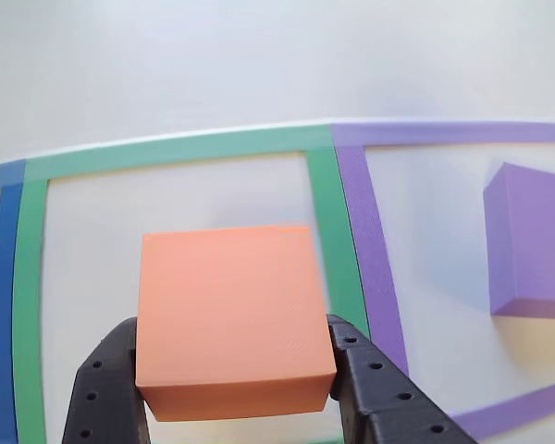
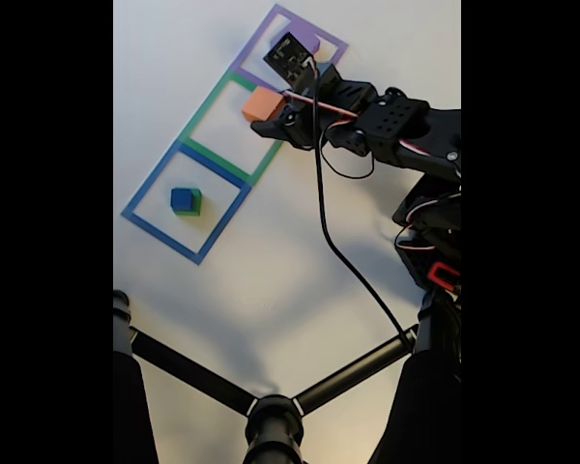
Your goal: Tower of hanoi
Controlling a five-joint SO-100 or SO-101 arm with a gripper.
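My gripper [image 1: 233, 340] is shut on the orange block [image 1: 229, 314], with one black finger [image 1: 106, 384] pressed on each side. In the other view the block sits over the green taped square [image 1: 328, 199]. The purple block [image 1: 532, 242] lies to its right, inside the purple taped square [image 1: 375, 240]. In the fixed view the arm reaches in from the right, and the gripper [image 2: 271, 112] holds the orange block [image 2: 262, 103] at the green square's upper right corner. The blue cube [image 2: 182, 198] rests on the green block [image 2: 196, 204] inside the blue taped square [image 2: 155, 179].
The three taped squares form a diagonal row on the white table [image 2: 271, 271]. A black cable [image 2: 331, 242] trails from the wrist across the table. A black tripod-like stand [image 2: 271, 420] fills the bottom of the fixed view.
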